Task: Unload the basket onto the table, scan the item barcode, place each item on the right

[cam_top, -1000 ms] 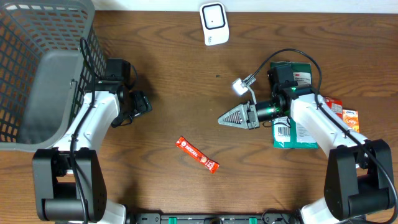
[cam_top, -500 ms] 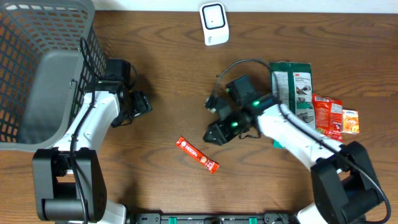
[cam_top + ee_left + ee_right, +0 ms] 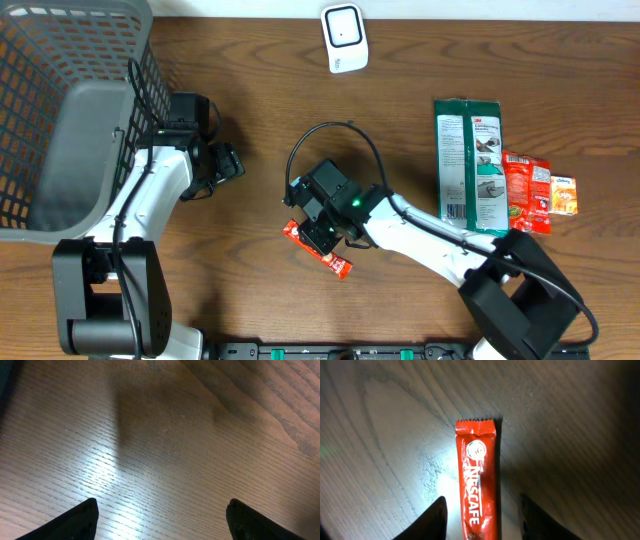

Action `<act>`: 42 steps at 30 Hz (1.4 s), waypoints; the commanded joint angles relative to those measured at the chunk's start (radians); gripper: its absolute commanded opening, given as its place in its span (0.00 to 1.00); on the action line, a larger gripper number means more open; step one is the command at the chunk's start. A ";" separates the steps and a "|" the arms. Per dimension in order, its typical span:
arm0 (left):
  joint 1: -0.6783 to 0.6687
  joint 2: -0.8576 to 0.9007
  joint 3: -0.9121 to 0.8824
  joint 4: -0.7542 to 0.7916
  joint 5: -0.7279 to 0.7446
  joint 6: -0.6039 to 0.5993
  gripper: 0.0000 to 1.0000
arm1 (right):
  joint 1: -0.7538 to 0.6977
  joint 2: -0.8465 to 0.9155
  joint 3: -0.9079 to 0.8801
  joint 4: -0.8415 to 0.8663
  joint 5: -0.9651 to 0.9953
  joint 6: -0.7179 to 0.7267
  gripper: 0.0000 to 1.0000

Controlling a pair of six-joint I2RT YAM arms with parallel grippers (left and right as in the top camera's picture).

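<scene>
From overhead the right gripper (image 3: 312, 230) hides the middle of the sachet (image 3: 336, 262), and in the right wrist view its lower end runs off the bottom edge. The basket (image 3: 40, 60) is cut by the left edge. Print on the green pack (image 3: 472, 160) is too small to read.

Red Nescafe stick (image 3: 479, 480) lies flat, label up.

It looks like a mock shop checkout set on a wooden table (image 3: 260, 110), with a grey plastic basket (image 3: 40, 50), a white barcode scanner (image 3: 344, 37) and packaged goods, namely a green pack (image 3: 471, 165) and red snack packets (image 3: 525, 190) behind the right arm, and a Nescafe stick (image 3: 478, 480), laid between the bench-mounted left arm (image 3: 150, 190) and right arm (image 3: 430, 235).
</scene>
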State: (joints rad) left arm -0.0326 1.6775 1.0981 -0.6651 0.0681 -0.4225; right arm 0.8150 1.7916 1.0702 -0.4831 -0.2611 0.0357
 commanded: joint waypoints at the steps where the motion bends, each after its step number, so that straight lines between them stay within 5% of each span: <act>1: 0.008 0.002 -0.003 0.011 -0.016 -0.010 0.83 | 0.005 0.016 0.005 -0.016 0.024 0.009 0.44; 4: 0.008 0.002 -0.003 0.015 0.001 -0.011 0.83 | -0.021 -0.005 0.047 -0.108 0.024 0.010 0.39; 8: 0.005 0.002 -0.003 -0.026 0.280 0.009 0.81 | -0.086 -0.051 0.081 -0.265 -0.029 0.024 0.40; 12: -0.047 0.002 -0.003 -0.029 0.423 0.119 0.42 | -0.169 -0.058 0.080 -0.389 -0.130 0.022 0.42; 13: -0.079 0.002 -0.004 -0.030 0.422 0.119 0.24 | -0.206 -0.056 0.078 -0.431 -0.179 0.006 0.43; 16: -0.156 0.002 -0.009 -0.029 0.421 0.119 0.08 | -0.267 -0.056 0.077 -0.483 -0.249 -0.037 0.45; 27: -0.338 0.002 -0.066 -0.071 0.267 0.015 0.08 | -0.394 -0.055 -0.074 -0.365 -0.472 -0.066 0.43; 35: -0.347 0.002 -0.151 -0.014 0.256 0.009 0.08 | -0.384 -0.055 -0.253 -0.107 -0.494 0.143 0.39; 42: -0.347 0.002 -0.219 0.016 0.260 0.009 0.08 | -0.354 -0.055 -0.299 -0.045 -0.534 0.174 0.40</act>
State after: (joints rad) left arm -0.3759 1.6775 0.9012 -0.6540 0.3378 -0.4007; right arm 0.4385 1.7508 0.7853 -0.5316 -0.7601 0.1696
